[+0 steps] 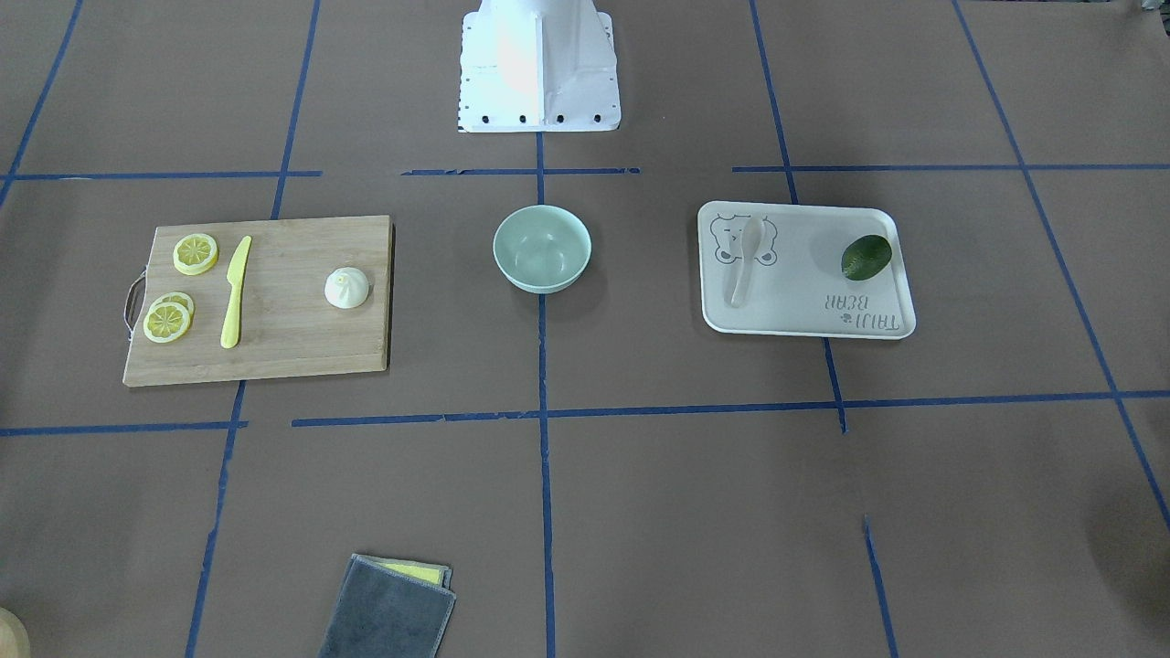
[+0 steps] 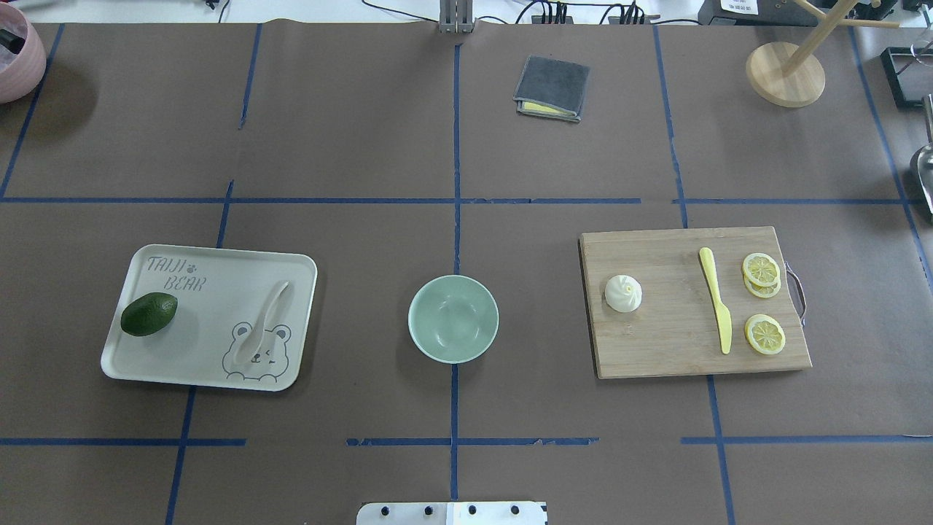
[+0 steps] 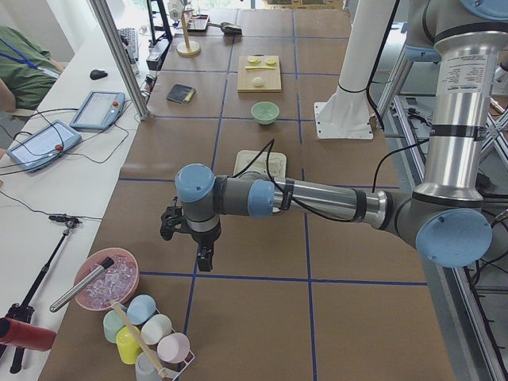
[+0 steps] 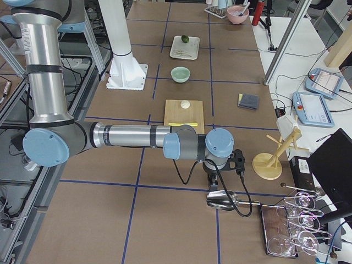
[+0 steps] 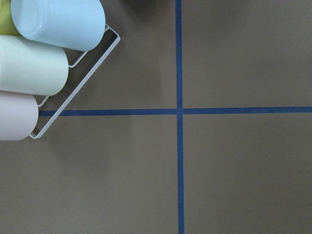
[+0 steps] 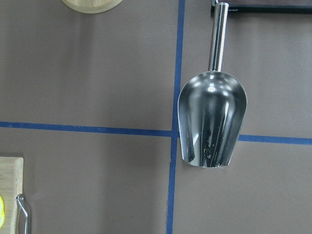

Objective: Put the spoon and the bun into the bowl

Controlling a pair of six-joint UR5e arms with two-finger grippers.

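Note:
The mint-green bowl (image 2: 453, 319) (image 1: 542, 248) stands empty at the table's middle. The off-white spoon (image 2: 262, 324) (image 1: 745, 256) lies on the beige bear-print tray (image 2: 219, 292), on my left side. The white pleated bun (image 2: 623, 293) (image 1: 346, 287) sits upright on the wooden cutting board (image 2: 670, 343), on my right side. My left gripper (image 3: 205, 258) hangs far out at the table's left end, away from the tray. My right gripper (image 4: 212, 180) hangs at the right end, beyond the board. I cannot tell whether either is open or shut.
An avocado (image 2: 149, 313) lies on the tray. A yellow knife (image 2: 716, 299) and lemon slices (image 2: 764, 334) lie on the board. A folded grey cloth (image 2: 552, 87) lies far across. Cups in a rack (image 5: 34, 63) sit under my left wrist, a steel scoop (image 6: 212, 117) under my right.

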